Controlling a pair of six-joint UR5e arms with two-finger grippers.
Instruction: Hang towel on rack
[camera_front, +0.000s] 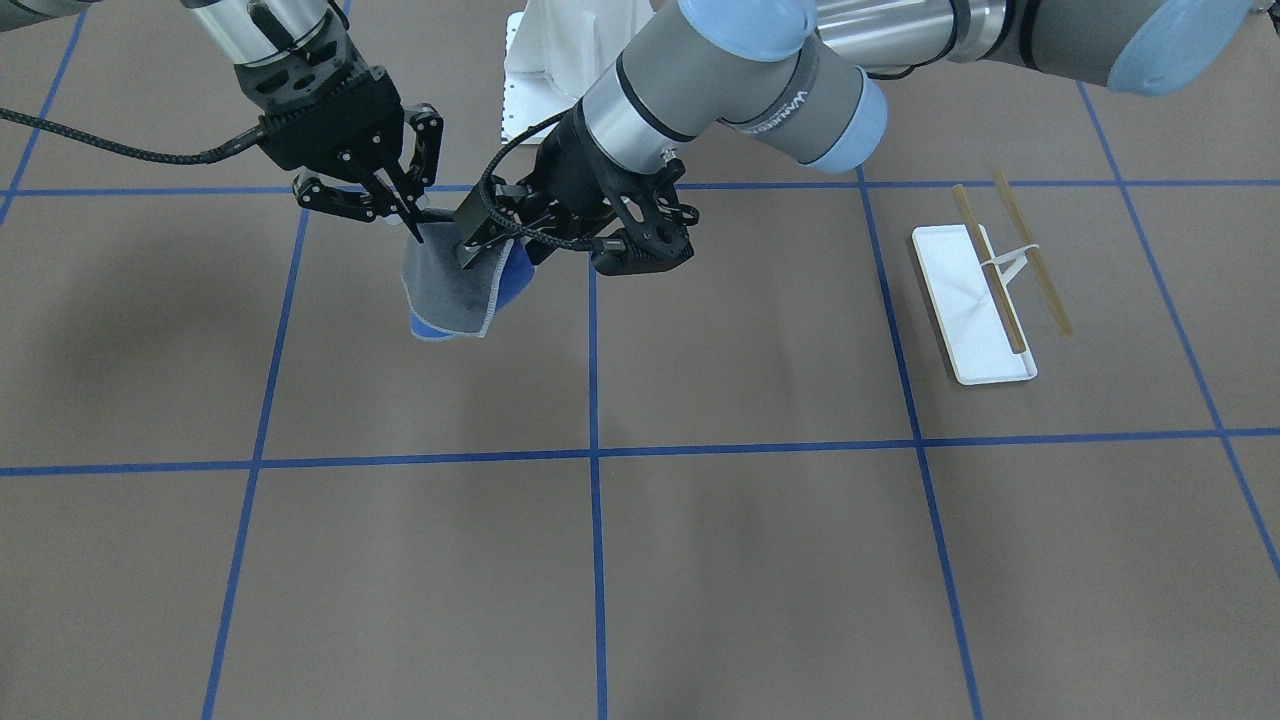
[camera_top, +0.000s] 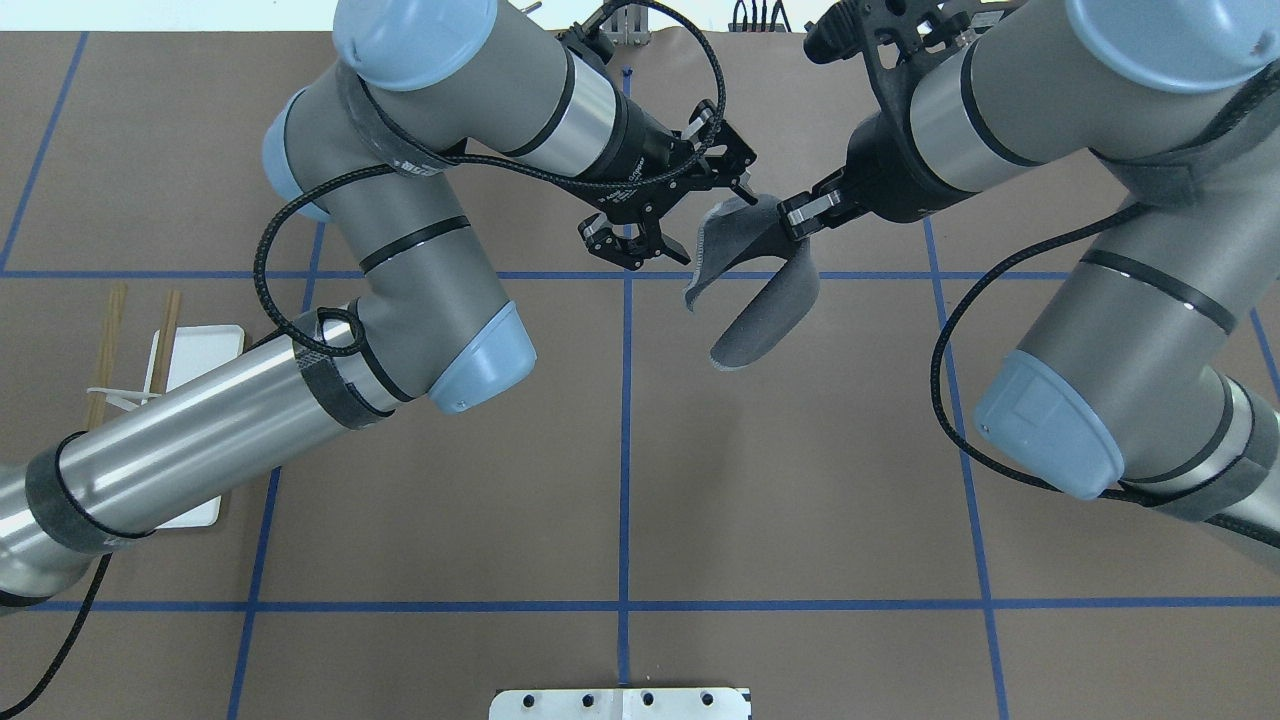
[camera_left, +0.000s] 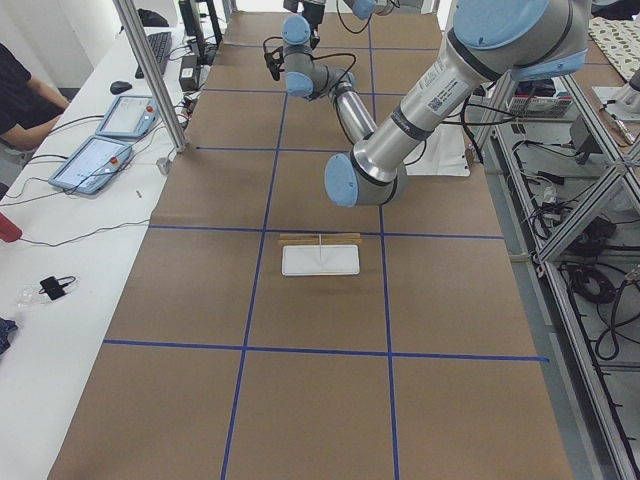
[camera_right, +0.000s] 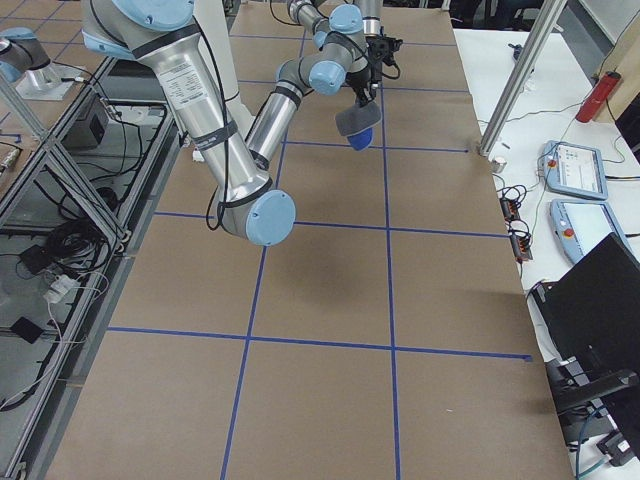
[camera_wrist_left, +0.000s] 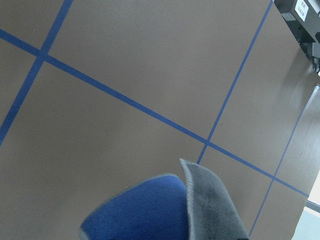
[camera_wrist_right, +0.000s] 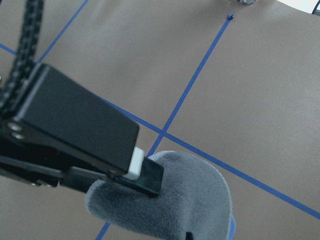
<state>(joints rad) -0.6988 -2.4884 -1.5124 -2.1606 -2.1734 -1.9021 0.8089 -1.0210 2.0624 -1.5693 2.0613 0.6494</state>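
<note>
The towel (camera_front: 455, 285) hangs above the table, dark grey face out, with its bright blue face showing at the lower edge. My right gripper (camera_front: 412, 235) is shut on its upper corner, and this also shows in the overhead view (camera_top: 800, 215). My left gripper (camera_front: 535, 262) is open, with its jaws on either side of the towel's other edge (camera_top: 715, 225). The left wrist view shows the towel (camera_wrist_left: 150, 210) from close up and no fingers. The right wrist view shows a finger (camera_wrist_right: 145, 175) pressed on the grey cloth (camera_wrist_right: 180, 205). The rack (camera_front: 975, 310) stands far off on my left side, and its two wooden rods (camera_front: 1030, 250) are bare.
The large white bolted pedestal (camera_front: 570, 50) stands behind the grippers at the robot's base. In the overhead view my left forearm covers part of the rack's tray (camera_top: 200, 345). Blue tape lines (camera_front: 595, 450) grid the brown table. An operator's desk with tablets (camera_left: 100, 150) runs along the far side.
</note>
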